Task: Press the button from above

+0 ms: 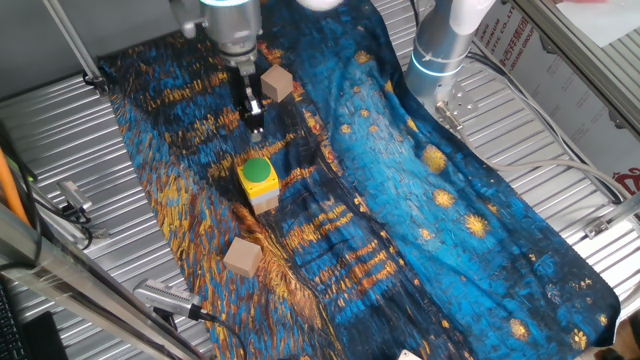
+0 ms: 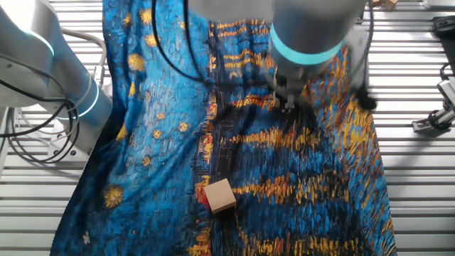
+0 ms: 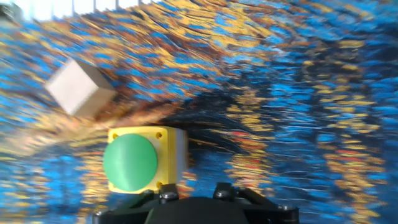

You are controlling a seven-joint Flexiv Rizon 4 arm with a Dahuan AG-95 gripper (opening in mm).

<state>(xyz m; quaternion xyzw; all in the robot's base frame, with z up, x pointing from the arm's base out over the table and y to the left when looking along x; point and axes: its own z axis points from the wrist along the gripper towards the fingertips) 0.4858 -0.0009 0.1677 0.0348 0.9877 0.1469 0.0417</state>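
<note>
One fixed view shows the arm coming down from the top edge, wrist vertical, with the gripper [image 1: 254,118] pointing straight down at the cloth [image 1: 400,190]. Its tip hangs above the cloth, just behind the button [image 1: 258,173] and apart from it; no contact with the cap is seen. The button, a green round cap on a yellow box with a pale base, sits upright on a wooden block on the blue and orange patterned cloth near the middle of the table [image 1: 60,130]. One wooden cube [image 1: 276,83] lies behind the gripper, beside it; a second wooden cube [image 1: 242,256] lies in front of the button, well apart.

Hand view: the button [image 3: 130,160] lies low and left of centre, near the dark gripper body at the lower edge, with a cube [image 3: 79,88] further up and left. The picture is blurred.

The other fixed view: the wrist hides the button; the gripper [image 2: 288,99] points down at the cloth.

The fingers are seen apart in the hand view. Nothing is seen held.
</note>
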